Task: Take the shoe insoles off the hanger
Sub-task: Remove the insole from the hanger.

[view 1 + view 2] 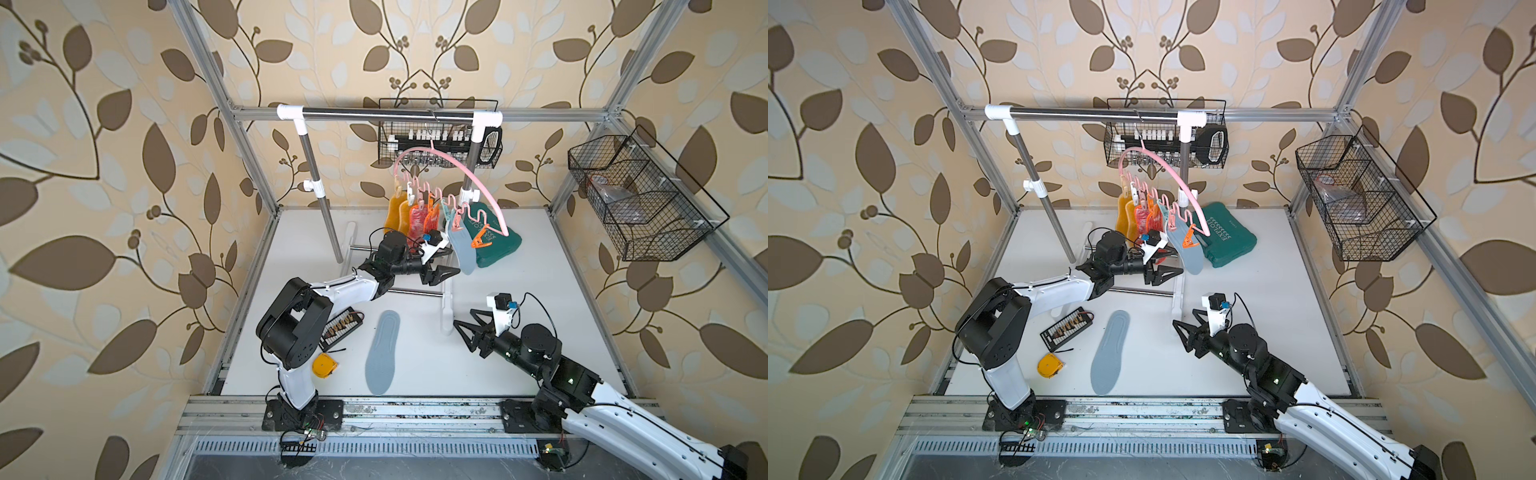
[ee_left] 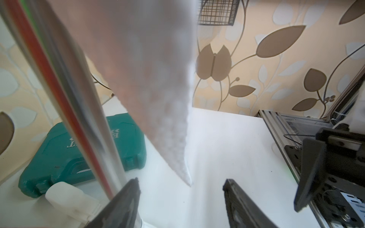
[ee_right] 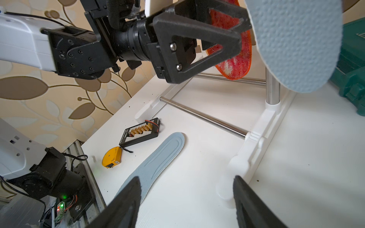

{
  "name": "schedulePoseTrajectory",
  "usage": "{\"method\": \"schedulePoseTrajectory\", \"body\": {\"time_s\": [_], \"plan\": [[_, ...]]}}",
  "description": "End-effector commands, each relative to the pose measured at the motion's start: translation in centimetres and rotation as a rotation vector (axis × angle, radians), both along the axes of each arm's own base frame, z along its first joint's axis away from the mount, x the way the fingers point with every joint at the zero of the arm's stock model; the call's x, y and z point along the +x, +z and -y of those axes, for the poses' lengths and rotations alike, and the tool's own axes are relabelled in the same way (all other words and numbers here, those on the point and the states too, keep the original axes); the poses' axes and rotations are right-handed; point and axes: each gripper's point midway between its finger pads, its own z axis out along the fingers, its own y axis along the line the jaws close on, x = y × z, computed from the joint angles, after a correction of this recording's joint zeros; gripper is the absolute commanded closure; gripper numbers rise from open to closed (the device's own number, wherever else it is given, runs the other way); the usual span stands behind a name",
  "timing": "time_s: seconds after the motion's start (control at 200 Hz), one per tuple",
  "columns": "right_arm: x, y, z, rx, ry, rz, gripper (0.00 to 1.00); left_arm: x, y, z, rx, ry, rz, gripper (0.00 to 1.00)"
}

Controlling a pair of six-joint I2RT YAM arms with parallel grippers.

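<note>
The pink hanger (image 1: 478, 176) (image 1: 1173, 168) hangs by its hook from the rack's top bar. Clipped under it are mustard-yellow insoles (image 1: 395, 214), red-orange insoles (image 1: 419, 220) (image 3: 235, 63) and one blue-grey insole (image 1: 463, 249) (image 1: 1190, 253) (image 3: 296, 39). Another blue-grey insole (image 1: 382, 353) (image 1: 1111, 353) (image 3: 158, 158) lies flat on the table. My left gripper (image 1: 451, 262) (image 1: 1177, 262) (image 2: 180, 183) is open at the hanging blue-grey insole's lower end (image 2: 173, 128), whose blurred tip sits between the fingertips without touching them. My right gripper (image 1: 463, 316) (image 1: 1183, 316) (image 3: 186, 183) stands open and empty over the table.
The steel-and-white garment rack (image 1: 390, 113) has base rails and a white foot (image 1: 446, 307) near my right gripper. A green tool case (image 1: 498, 245) lies behind the hanger. A yellow tape measure (image 1: 325, 365) and a black connector board (image 1: 340, 328) sit front left. Wire baskets (image 1: 640, 199) hang on the walls.
</note>
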Motion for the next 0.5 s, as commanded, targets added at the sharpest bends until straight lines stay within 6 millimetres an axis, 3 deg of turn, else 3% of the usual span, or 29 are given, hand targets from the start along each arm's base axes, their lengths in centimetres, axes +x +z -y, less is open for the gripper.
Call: {"method": "schedulePoseTrajectory", "body": {"time_s": [0.0, 0.165, 0.495], "plan": [[-0.1, -0.1, -0.2, 0.016, 0.01, -0.002, 0.28, 0.4, 3.0, 0.3, -0.062, 0.019, 0.07, 0.27], [0.1, -0.1, 0.0, 0.019, -0.006, -0.004, 0.28, 1.0, 3.9, -0.2, -0.088, 0.092, 0.053, 0.24], [0.1, -0.3, -0.3, 0.019, 0.001, -0.018, 0.28, -0.8, 5.1, -1.3, -0.177, 0.08, 0.035, 0.18]]}}
